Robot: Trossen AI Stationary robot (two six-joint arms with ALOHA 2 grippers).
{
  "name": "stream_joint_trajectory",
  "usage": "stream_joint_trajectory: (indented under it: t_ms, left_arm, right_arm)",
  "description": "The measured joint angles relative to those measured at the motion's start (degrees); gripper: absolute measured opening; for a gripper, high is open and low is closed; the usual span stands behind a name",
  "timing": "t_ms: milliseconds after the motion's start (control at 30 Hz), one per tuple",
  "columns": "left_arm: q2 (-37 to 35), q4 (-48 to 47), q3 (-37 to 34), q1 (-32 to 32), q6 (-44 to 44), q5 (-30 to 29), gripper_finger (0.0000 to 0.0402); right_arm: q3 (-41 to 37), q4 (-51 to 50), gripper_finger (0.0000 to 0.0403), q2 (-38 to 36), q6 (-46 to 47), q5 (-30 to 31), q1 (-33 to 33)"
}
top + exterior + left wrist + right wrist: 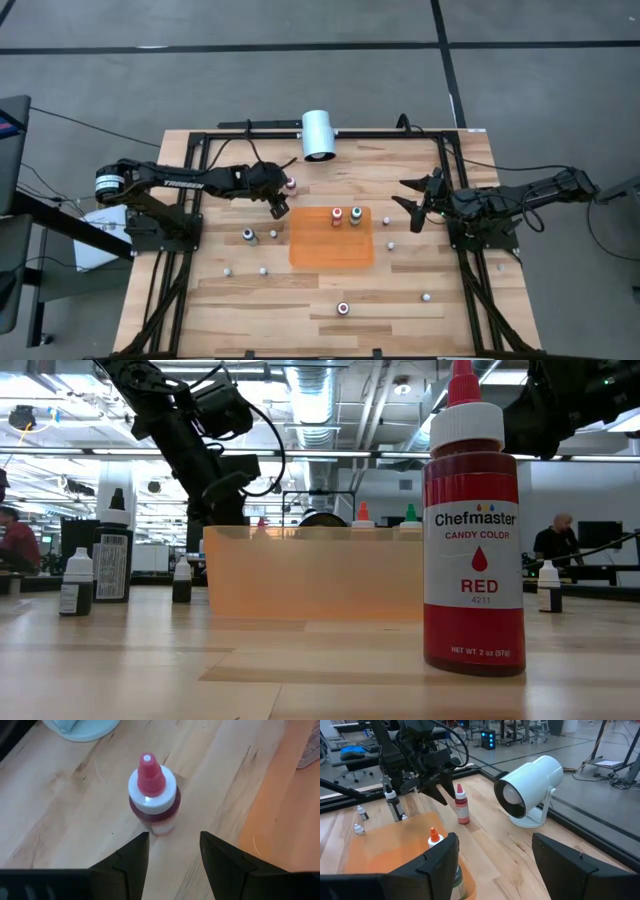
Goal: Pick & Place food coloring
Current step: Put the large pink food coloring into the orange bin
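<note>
The left gripper [279, 207] hangs released over the desk [200, 290], just off the far left corner of the orange mat [331, 258]. Its fingers [132, 857] stand apart on either side of a pink-capped bottle [152, 795] without touching it. That bottle stands upright on bare wood between the mat and a white lamp [319, 135] at the far edge, and it also shows from the right wrist [462, 805], beside the left arm's dark fingers.

Two bottles already stand on the mat near its far edge: an orange-capped one [337, 215] and a green-capped one [355, 214]. From table height their tips rise above the mat's pale front wall.

The right gripper [417, 201] waits released above the desk beyond the mat's right side, fingers spread wide, holding nothing.

More bottles are scattered over the wood. A red bottle [474, 520] stands closest to the low camera, at the near middle of the desk [343, 308]. A dark bottle [249, 236] stands left of the mat, with a smaller one [273, 235] just beside it. Several tiny pale bottles dot the near half; their cap colours cannot be made out from above.

People [553, 545] sit in the room behind.
</note>
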Motion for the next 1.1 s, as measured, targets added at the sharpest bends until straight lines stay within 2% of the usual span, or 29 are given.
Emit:
stream_joint_trajectory:
  t_ms: [467, 833, 1100]
  left_arm:
    - [0.00, -0.11, 0.00, -0.02, -0.93, 0.33, 0.0169]
    - [-0.02, -0.22, 0.00, 0.00, -3.97, -4.76, 0.0170]
    - [0.00, -0.22, 0.00, -0.55, -3.99, -4.26, 0.0202]
  right_arm:
    - [0.04, 0.00, 0.0240, 0.00, 0.00, 0.02, 0.00]
    - [0.04, 0.00, 0.0240, 0.00, 0.00, 0.02, 0.00]
    - [0.04, 0.00, 0.0240, 0.00, 0.00, 0.02, 0.00]
